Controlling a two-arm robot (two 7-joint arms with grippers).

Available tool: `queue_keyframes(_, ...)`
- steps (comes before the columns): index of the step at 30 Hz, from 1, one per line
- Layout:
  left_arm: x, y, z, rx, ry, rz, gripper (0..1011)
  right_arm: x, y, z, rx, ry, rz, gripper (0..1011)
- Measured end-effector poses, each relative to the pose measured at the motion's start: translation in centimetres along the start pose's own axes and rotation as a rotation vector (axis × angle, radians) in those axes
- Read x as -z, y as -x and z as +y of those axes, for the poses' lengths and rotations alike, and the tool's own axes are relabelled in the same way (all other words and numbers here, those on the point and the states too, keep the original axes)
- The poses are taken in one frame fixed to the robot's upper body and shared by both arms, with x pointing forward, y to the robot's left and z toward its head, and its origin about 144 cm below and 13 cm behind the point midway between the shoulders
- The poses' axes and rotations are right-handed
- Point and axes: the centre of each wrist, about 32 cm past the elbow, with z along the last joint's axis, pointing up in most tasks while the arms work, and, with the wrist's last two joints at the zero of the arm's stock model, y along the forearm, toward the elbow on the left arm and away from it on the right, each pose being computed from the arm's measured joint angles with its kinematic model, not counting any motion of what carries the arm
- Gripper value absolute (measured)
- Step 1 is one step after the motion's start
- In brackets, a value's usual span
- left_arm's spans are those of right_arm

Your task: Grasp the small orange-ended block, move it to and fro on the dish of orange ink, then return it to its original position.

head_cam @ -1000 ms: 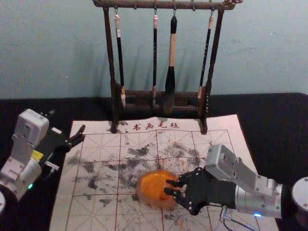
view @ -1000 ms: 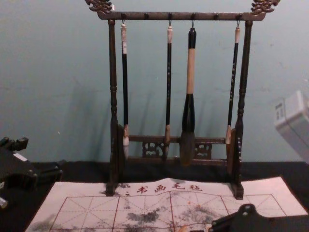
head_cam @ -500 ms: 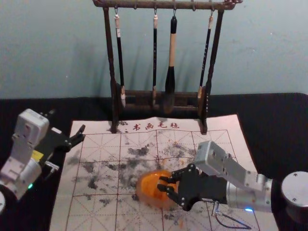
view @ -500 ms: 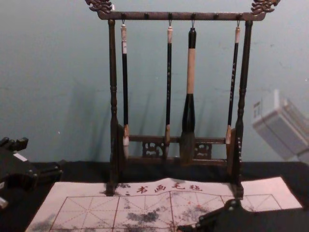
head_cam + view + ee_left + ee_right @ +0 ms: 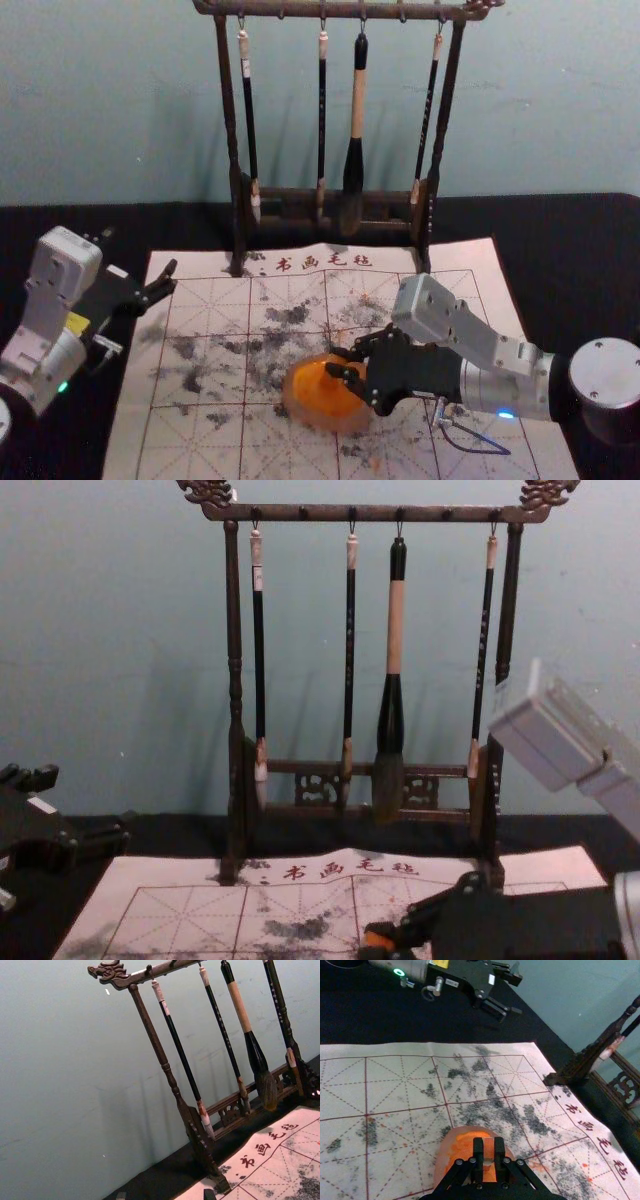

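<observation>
Head view: my R gripper (image 5: 337,361), over dish (image 5: 326,402), has moved twd. its far side. R wrist view: fingers pinch block (image 5: 488,1149) above dish, contact unclear; L gripper (image 5: 518,995) parked wide, L of dish. Chest view: block now further L, i.e. moved sideways, not lifted.

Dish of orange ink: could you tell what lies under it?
The dish rests on the stained, ruled mat, whose red lines run up to its edge. The patch directly beneath is covered.
</observation>
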Motion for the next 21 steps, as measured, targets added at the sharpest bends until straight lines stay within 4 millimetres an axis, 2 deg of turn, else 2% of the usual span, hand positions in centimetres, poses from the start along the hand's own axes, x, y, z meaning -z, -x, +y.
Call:
queue_keyframes(10,0.0,0.0,0.0,0.000,0.000,0.000,1001,0.1,-0.5,-0.5,0.025,0.015,0.004,91)
queue_keyframes(21,0.0,0.0,0.0,0.000,0.000,0.000,1001,0.3,0.1,-2.4,0.029,0.022,-0.006,91)
